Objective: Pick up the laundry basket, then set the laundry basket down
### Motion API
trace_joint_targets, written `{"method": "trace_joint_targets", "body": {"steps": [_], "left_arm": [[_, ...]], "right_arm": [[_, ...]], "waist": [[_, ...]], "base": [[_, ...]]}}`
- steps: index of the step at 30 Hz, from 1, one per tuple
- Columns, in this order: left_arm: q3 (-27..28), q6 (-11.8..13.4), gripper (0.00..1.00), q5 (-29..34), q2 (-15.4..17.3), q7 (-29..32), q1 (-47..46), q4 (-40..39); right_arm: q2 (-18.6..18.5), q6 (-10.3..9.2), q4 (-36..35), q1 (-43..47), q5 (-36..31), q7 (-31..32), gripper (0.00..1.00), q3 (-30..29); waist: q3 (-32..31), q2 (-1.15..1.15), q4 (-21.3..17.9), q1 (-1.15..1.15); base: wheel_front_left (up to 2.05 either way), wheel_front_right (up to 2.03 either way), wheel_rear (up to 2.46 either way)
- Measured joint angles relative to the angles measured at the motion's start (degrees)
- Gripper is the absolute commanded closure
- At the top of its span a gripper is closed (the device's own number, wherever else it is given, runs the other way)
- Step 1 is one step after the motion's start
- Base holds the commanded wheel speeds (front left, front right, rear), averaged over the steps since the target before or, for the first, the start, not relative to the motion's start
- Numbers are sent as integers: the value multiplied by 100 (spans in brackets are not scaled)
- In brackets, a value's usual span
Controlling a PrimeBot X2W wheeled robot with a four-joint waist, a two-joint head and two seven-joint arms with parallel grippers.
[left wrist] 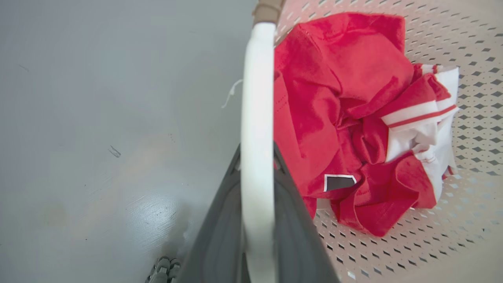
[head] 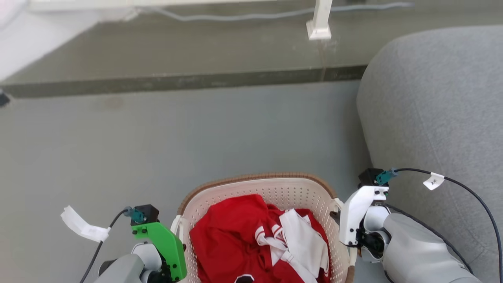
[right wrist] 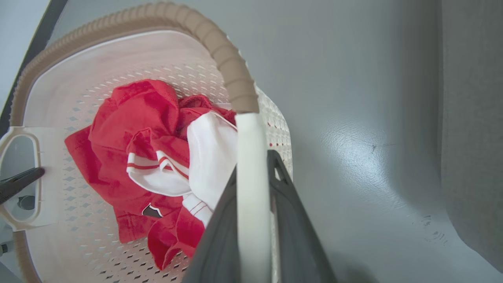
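Observation:
The laundry basket (head: 259, 184), cream-white and perforated with a brown woven-look rim, sits at the bottom centre of the head view between my two arms. Red and white clothes (head: 255, 239) lie bunched inside it. My left gripper (left wrist: 257, 153) is shut on the basket's white left handle (left wrist: 257, 98), which runs up between its dark fingers. My right gripper (right wrist: 253, 161) is shut on the white right handle (right wrist: 251, 149) in the same way. In the head view the left gripper (head: 177, 251) carries a green bracket and the right gripper (head: 341, 220) a white one. I cannot tell whether the basket's bottom touches the floor.
A large grey upholstered seat (head: 432, 118) rises close on the right. Grey floor (head: 196, 137) spreads ahead, crossed by a dark strip (head: 177, 82). Beyond it stand a white post (head: 320, 23) and a cable (head: 235, 16).

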Motion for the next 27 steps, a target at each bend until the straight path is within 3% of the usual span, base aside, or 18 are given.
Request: {"method": "trace_joint_targets", "body": {"steps": [8,27], "left_arm": [[-32,0,100,-83,-1,78,41,-4],[-133,0,100,-168,42,105,43,-48]], "right_arm": [[-1,0,2,4,69,69,100,81],[-3,0,5,4,224,116,100,227]], "waist": [[-378,0,-41,0],[-424,0,-72,0]], "base": [[0,0,0],[0,0,0]]}}
